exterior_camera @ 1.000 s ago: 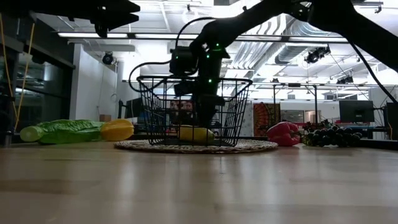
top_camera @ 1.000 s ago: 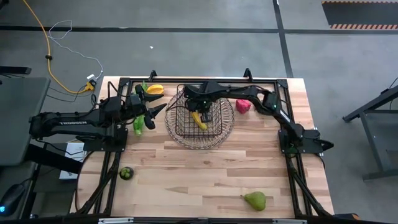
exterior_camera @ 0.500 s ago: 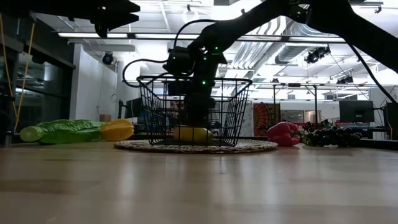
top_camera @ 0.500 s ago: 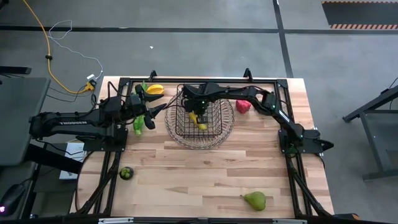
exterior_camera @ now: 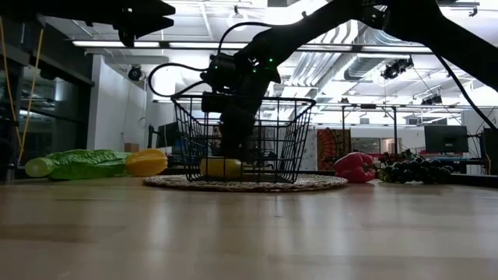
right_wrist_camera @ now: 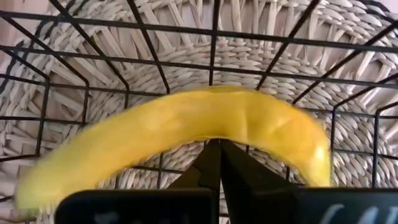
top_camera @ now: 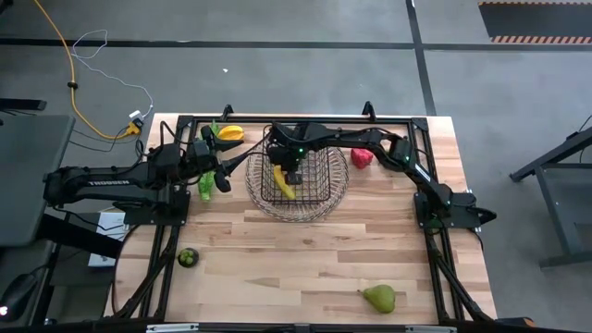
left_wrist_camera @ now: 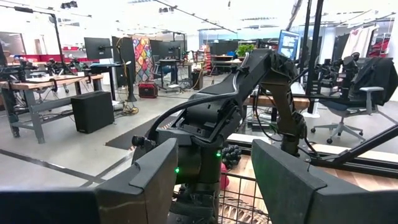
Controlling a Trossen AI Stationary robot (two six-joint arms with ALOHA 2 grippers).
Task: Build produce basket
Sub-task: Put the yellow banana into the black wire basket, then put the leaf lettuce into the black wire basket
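Wooden slat tabletop: dark wire-mesh basket holds yellow banana. Right gripper inside, fingers pressed together, against banana. Risk: withdrawal snags mesh, drags basket. Left gripper half-spread beside basket, empty.

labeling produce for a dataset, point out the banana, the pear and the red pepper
banana (right_wrist_camera: 186, 127): right wrist view, middle of its yellow body
pear (top_camera: 379, 298): high view, its wide green body
red pepper (exterior_camera: 354, 166): low view, centre of its red side
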